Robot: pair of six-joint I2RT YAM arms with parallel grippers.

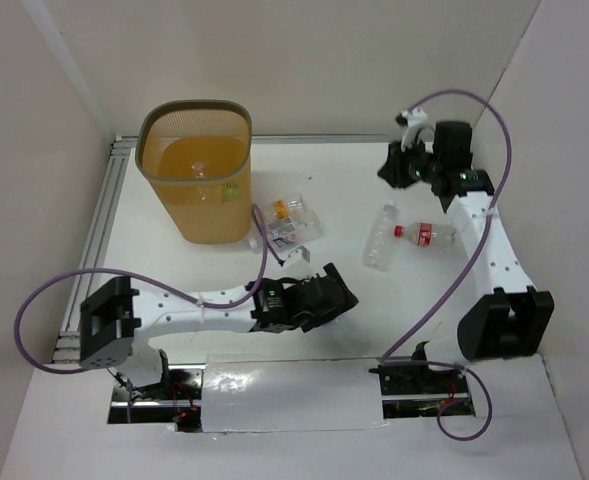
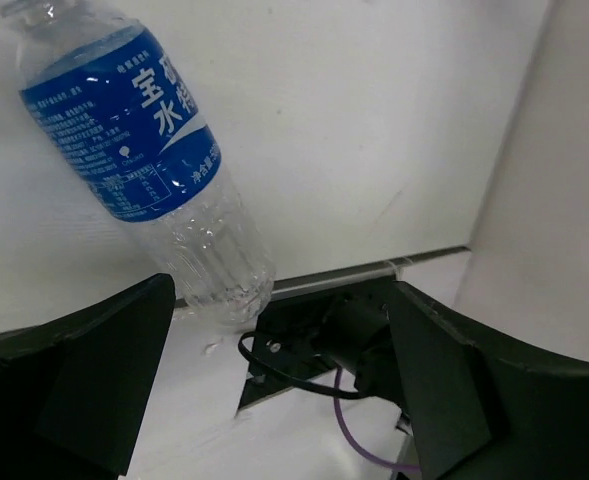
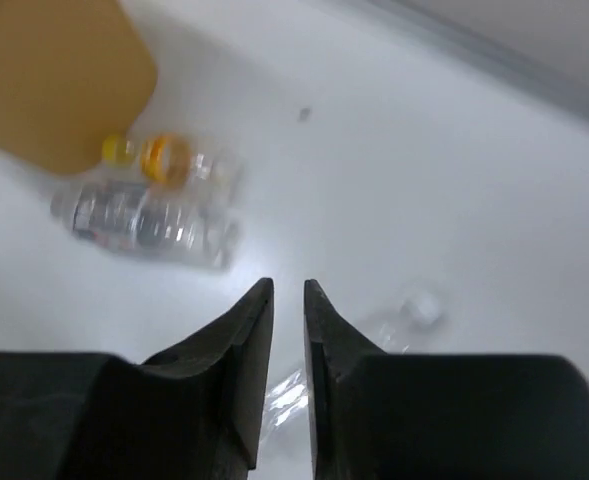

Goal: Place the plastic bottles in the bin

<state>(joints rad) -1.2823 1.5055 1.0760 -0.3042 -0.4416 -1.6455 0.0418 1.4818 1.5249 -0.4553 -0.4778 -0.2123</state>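
The orange-yellow mesh bin (image 1: 196, 170) stands at the back left, with one clear bottle (image 1: 202, 170) inside. Crushed clear bottles, one with a yellow cap (image 1: 289, 220), lie beside the bin and also show in the right wrist view (image 3: 159, 195). A clear white-capped bottle (image 1: 381, 240) and a red-capped one (image 1: 426, 235) lie at the middle right. My left gripper (image 1: 344, 297) is low over the table and open wide (image 2: 282, 290). The base of the blue-label bottle (image 2: 144, 130) lies just beyond its fingertips, ungripped. My right gripper (image 1: 396, 168) hangs high, slightly open and empty (image 3: 288, 290).
A metal rail (image 1: 99, 235) runs along the table's left edge. The right arm's base mount and purple cable (image 2: 314, 350) lie ahead of my left gripper. White walls close in the back and both sides.
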